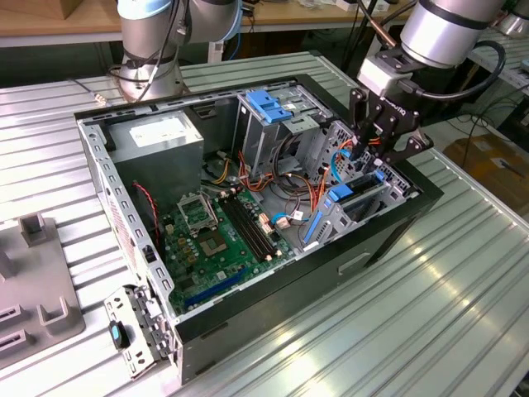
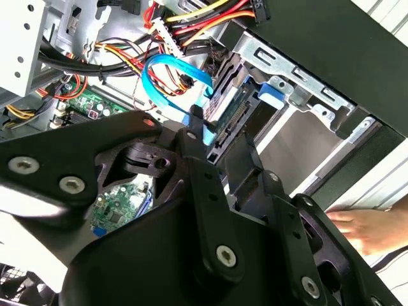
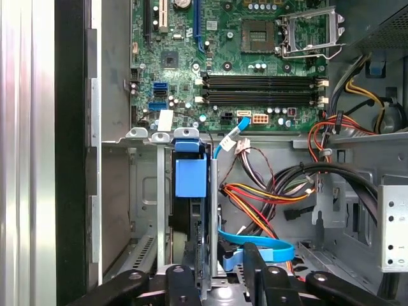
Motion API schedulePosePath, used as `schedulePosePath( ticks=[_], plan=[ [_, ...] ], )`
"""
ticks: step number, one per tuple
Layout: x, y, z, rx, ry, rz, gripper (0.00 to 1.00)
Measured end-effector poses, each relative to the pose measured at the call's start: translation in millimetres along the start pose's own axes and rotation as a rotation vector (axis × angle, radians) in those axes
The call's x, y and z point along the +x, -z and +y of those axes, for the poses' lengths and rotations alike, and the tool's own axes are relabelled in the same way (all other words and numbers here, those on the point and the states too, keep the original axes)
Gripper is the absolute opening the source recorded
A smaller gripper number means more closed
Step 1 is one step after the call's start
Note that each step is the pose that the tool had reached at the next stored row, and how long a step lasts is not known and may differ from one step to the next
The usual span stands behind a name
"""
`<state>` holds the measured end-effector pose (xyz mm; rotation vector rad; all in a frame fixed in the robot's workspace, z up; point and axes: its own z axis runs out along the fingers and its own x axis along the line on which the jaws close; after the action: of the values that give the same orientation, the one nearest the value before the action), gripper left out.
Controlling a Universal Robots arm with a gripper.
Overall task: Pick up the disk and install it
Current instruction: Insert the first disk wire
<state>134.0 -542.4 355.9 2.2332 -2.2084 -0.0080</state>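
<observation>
The disk (image 3: pixel 203 245) stands on edge in the drive cage (image 1: pixel 372 198) at the case's corner on the exterior view's right. Its bright blue carrier tab (image 3: pixel 190 176) is at the end facing the motherboard. The disk (image 2: pixel 227 120) shows its connector end in the second wrist view. My gripper (image 1: pixel 377 161) hangs straight over that cage. In both wrist views its black fingers (image 3: pixel 180 280) are just off the disk's end, by the blue cable's plug. My gripper (image 3: pixel 218 278) is open, and in the second wrist view the gripper (image 2: pixel 217 145) sits right at the disk's end.
The open black PC case (image 1: pixel 388 240) lies on a ribbed metal table. A blue cable (image 3: pixel 258 247) and red-yellow wire bundles (image 3: pixel 255 194) run beside the cage. A taller grey cage with a blue bracket (image 1: pixel 270 106) stands behind. A person's hand (image 2: pixel 370 231) rests outside the case wall.
</observation>
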Motion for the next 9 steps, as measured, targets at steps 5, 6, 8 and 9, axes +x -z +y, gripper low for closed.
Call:
schedulePosePath(
  ticks=[5, 6, 8, 9],
  plan=[
    [0.0, -0.1, 0.0, 0.0000, 0.000, 0.0000, 0.16],
    [0.0, -0.1, 0.0, 0.0000, 0.000, 0.0001, 0.16],
    [0.0, -0.2, 0.1, 0.0001, 0.007, -0.0001, 0.16],
    [0.2, -0.2, 0.3, 0.0002, 0.023, -0.0001, 0.16]
  ],
)
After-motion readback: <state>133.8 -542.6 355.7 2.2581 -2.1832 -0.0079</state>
